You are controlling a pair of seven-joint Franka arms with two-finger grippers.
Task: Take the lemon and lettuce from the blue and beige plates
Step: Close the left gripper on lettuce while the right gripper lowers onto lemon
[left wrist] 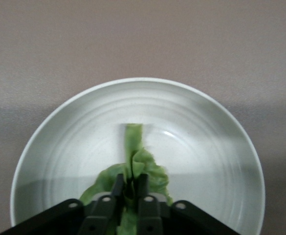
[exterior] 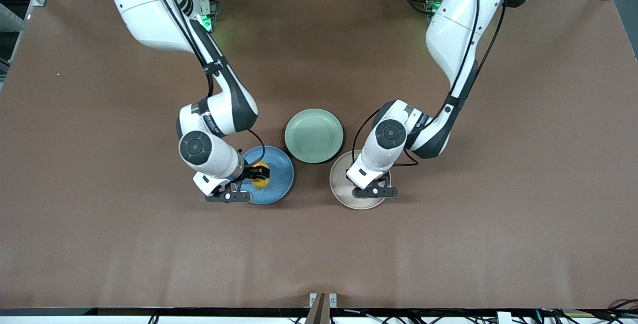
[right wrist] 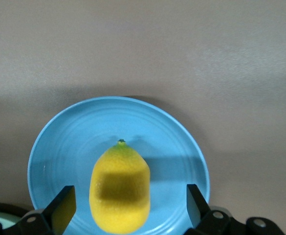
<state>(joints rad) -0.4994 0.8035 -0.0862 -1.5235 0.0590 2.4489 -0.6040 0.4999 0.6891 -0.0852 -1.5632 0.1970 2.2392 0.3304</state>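
Note:
The yellow lemon (exterior: 260,177) (right wrist: 119,191) lies on the blue plate (exterior: 279,174) (right wrist: 177,147). My right gripper (exterior: 259,172) (right wrist: 128,200) hangs low over it, open, one finger on each side of the fruit and clear of it. The wrinkled green lettuce (left wrist: 143,166) rests on the beige plate (exterior: 341,184) (left wrist: 206,147), its stem pointing away from the fingers. My left gripper (exterior: 374,184) (left wrist: 129,180) is down on that plate, shut on the leaf's bunched middle. In the front view the left hand hides the lettuce.
A pale mint-green plate (exterior: 314,135) sits bare between the two arms, farther from the front camera than the blue and beige plates. Brown table surface (exterior: 319,254) spreads wide all around the three plates.

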